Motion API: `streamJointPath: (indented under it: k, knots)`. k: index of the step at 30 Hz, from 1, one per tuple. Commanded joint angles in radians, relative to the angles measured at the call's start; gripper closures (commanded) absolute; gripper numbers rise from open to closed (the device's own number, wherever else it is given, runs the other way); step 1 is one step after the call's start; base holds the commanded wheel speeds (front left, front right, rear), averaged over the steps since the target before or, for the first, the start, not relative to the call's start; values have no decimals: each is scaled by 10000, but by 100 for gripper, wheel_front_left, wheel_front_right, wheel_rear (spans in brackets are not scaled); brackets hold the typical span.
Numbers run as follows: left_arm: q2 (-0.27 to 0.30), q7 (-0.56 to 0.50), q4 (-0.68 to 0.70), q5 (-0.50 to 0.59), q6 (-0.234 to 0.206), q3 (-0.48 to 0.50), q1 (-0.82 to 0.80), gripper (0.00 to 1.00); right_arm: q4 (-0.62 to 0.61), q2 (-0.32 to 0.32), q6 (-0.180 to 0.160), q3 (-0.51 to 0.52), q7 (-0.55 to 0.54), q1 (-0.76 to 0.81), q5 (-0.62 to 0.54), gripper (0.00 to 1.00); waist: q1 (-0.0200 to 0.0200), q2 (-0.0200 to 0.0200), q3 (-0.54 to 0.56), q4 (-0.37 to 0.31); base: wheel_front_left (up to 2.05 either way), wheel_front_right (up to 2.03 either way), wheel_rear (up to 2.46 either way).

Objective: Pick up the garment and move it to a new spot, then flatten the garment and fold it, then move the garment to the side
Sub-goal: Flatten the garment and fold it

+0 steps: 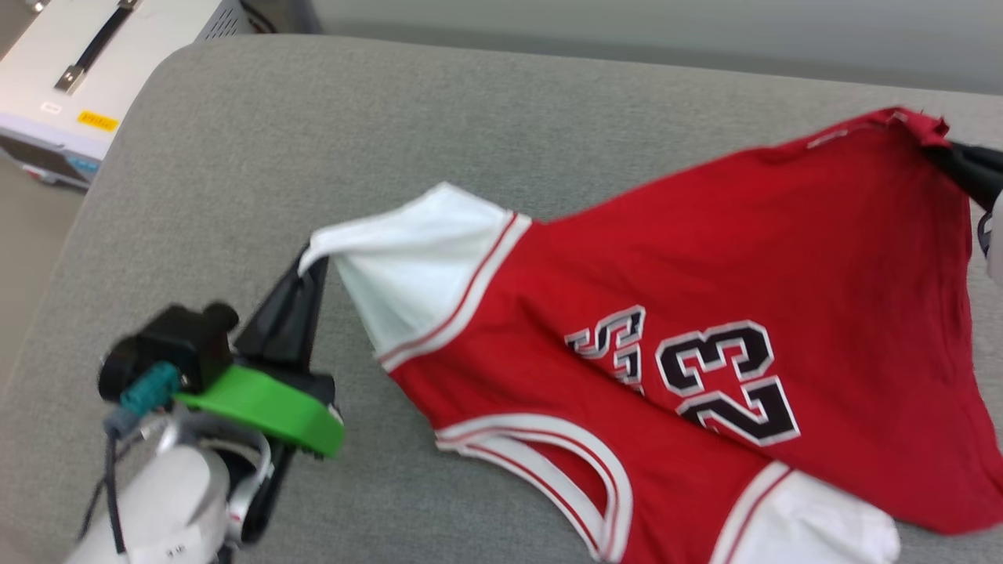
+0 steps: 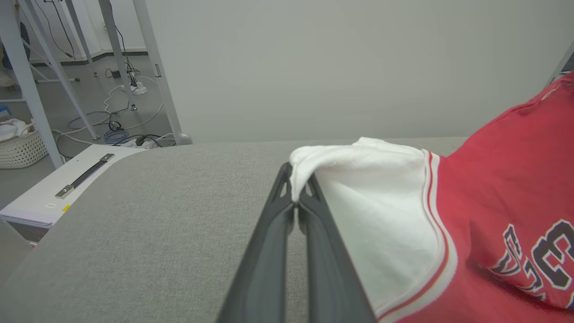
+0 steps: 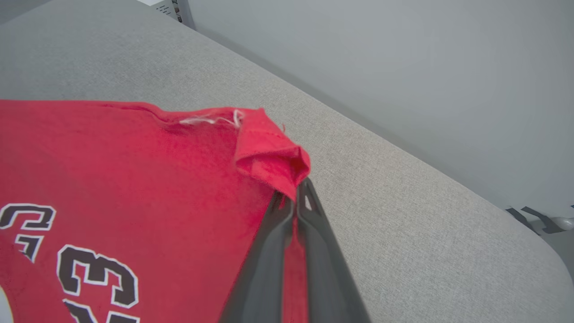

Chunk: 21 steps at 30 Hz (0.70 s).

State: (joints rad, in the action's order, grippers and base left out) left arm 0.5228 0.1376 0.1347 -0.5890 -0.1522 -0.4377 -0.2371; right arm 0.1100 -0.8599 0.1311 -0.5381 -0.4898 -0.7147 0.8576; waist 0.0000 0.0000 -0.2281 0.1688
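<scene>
From the head view, the red soft-fabric T-shirt with white short sleeves and a dark number on the chest (image 1: 705,258) lies mostly spread on the grey fabric-covered cushioned surface (image 1: 392,117), strung between the two arms. The left claw (image 1: 312,262) is pinching the tip of one white sleeve (image 1: 415,266), and the right claw (image 1: 960,160) at the far right edge has the red hem corner (image 1: 913,125). In the left wrist view, the left claw (image 2: 294,197) is closed tight on the sleeve edge (image 2: 372,193), with the cloth lifted a little off the cushion. In the right wrist view, the right claw (image 3: 296,197) is clamped on the bunched hem corner (image 3: 273,157), with red fabric caught between its fingers. To my eye both grips are set and the shirt is about to be lifted and carried to its new spot. That calls for raising both arms together and keeping the pull even, since each pinch holds only a thin bit of cloth and could slip.
</scene>
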Motion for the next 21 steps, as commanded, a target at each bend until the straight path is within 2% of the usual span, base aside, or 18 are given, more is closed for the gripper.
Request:
streamJointPath:
  k: [1,6,12,21]
  knots:
    - [169,-126,169,153,69,131,-599,100,-153,-29,-4,221,129,103,-22,100,0,0,384,-434,0,0,0]
    - [491,-595,566,422,392,329,-2356,100,-508,153,-4,1120,428,-248,-268,100,0,0,242,-679,0,0,0]
    - [459,-1295,602,423,987,484,-5121,100,-749,608,-4,2124,453,-1213,-736,100,0,0,-403,-911,0,0,0]
    - [-14,-1941,-1210,478,1858,534,-9494,100,-188,1579,-4,3110,612,-3975,-1748,100,0,0,-1853,-1186,0,0,0]
